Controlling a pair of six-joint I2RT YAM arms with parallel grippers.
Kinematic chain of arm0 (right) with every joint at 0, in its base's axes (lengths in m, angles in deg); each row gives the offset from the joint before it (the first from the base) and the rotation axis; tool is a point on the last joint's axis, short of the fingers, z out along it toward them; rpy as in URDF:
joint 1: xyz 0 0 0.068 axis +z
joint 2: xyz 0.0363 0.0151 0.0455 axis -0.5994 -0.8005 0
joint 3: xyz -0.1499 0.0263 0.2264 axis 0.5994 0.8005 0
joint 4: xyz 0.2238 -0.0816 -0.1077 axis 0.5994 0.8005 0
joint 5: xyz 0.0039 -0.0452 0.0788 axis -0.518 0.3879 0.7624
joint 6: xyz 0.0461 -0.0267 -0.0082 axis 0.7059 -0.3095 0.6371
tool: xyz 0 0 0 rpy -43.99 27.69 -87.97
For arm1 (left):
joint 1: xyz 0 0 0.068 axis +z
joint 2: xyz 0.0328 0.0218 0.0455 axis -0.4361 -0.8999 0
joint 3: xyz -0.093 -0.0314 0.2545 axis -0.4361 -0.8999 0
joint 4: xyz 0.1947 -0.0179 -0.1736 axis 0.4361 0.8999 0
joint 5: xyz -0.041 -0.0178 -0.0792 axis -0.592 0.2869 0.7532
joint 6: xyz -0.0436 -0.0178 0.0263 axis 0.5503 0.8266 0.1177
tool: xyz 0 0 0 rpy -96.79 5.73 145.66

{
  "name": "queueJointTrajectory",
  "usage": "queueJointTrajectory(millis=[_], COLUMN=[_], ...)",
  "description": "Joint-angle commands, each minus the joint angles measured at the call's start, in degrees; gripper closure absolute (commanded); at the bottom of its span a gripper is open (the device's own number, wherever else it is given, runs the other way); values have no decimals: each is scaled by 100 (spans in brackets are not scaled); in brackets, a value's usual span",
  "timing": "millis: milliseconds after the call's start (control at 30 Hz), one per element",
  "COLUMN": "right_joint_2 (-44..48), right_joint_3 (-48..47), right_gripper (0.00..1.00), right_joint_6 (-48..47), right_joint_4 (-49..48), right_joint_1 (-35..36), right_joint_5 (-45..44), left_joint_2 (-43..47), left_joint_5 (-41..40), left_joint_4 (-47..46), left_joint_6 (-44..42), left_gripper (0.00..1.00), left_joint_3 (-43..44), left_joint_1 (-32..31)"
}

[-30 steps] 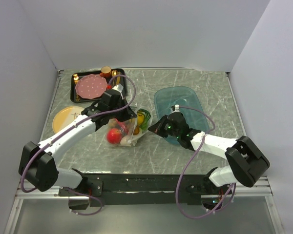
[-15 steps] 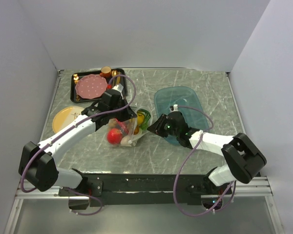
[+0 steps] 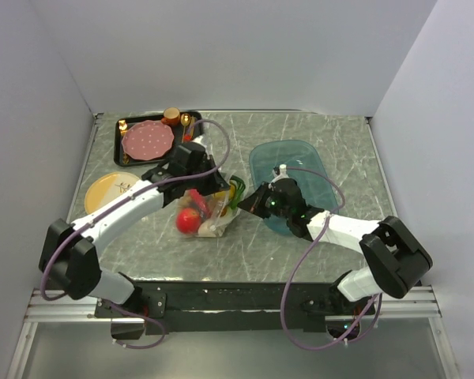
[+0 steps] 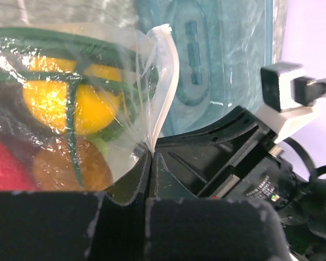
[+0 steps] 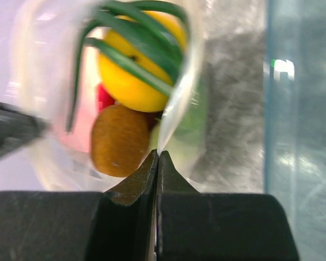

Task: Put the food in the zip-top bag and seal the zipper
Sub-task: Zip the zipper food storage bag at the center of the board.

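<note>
The zip-top bag (image 3: 211, 212) lies mid-table and holds the food: red apple (image 3: 189, 222), green leaves (image 3: 235, 193), a yellow-orange fruit (image 4: 70, 100) and a smooth brown oval fruit or vegetable. My left gripper (image 3: 216, 192) is shut on the bag's mouth edge, and the whitish zipper strip (image 4: 165, 92) rises out of its closed jaws (image 4: 152, 153). My right gripper (image 3: 250, 204) is shut on the bag's edge from the right side (image 5: 158, 155). Through the plastic the right wrist view shows the fruit (image 5: 136, 70) and leaves (image 5: 130, 32). The mouth between the two grips looks partly gaping.
A teal translucent tray (image 3: 300, 162) sits just right of the bag, under my right arm. A black tray at the back left holds a pink dotted plate (image 3: 148, 140) and a small brown cup (image 3: 171, 115). A yellow plate (image 3: 108, 190) lies at the left.
My left gripper has shifted a little to the right with the bag edge, and the bag and apple slid slightly right. My right gripper has barely moved.
</note>
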Motion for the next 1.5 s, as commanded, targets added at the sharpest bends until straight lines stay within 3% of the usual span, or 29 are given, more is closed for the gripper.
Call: queueJointTrajectory(millis=[0, 233, 300, 367, 400, 433, 500, 533, 667, 700, 767, 900, 967, 1067, 1267, 1467], right_joint_2=[156, 33, 33, 50, 59, 68, 94, 86, 103, 86, 85, 103, 77, 42, 6, 41], right_joint_3=[-322, -367, -332, -358, -393, -376, -375, -401, -367, -375, -419, -401, -463, -507, -542, -770], right_gripper=[100, 100, 100, 100, 100, 100, 100, 100, 100, 100, 100, 100, 100, 100, 100, 100], right_joint_6=[-178, -178, -56, -46, -29, -46, -90, -99, -99, -90, -99, -143, -169, -222, -345, -442], right_joint_4=[-707, -698, -795, -682, -611, -584, -558, -506, -452, -391, -172, 92, 390, 602, 839, 1032], right_joint_1=[56, 73, 73, 82, 73, 73, 73, 73, 73, 73, 73, 65, 65, 56, 3, -32], right_joint_5=[208, 174, 165, 68, -2, -37, -99, -116, -108, -143, -222, -415, -503, -591, -697, -670], left_joint_2=[-316, -598, -520, -336, -221, -229, -421, -449, -414, -301, -168, 323, 464, 860, 1870, 3311], left_joint_5=[-43, -255, -376, -492, -405, -282, -472, -552, -413, -308, -298, -149, -306, -561, -711, -290], left_joint_4=[161, 628, 653, 462, 147, 83, 579, 592, 417, 338, 276, 144, 257, 276, 197, -1111], left_joint_6=[-119, -181, -41, 82, 74, 56, 126, 127, 48, -5, -101, -242, -199, -120, 633, 2172], left_gripper=[99, 96, 99, 91, 82, 82, 92, 91, 82, 71, 67, 42, 41, 30, 31, 32], left_joint_3=[503, 636, 618, 399, 294, 197, 344, 415, 380, 372, 415, 424, 424, 214, -988, -3106], left_joint_1=[-340, -437, -455, -481, -481, -481, -481, -490, -525, -525, -525, -525, -525, -517, -517, -517])
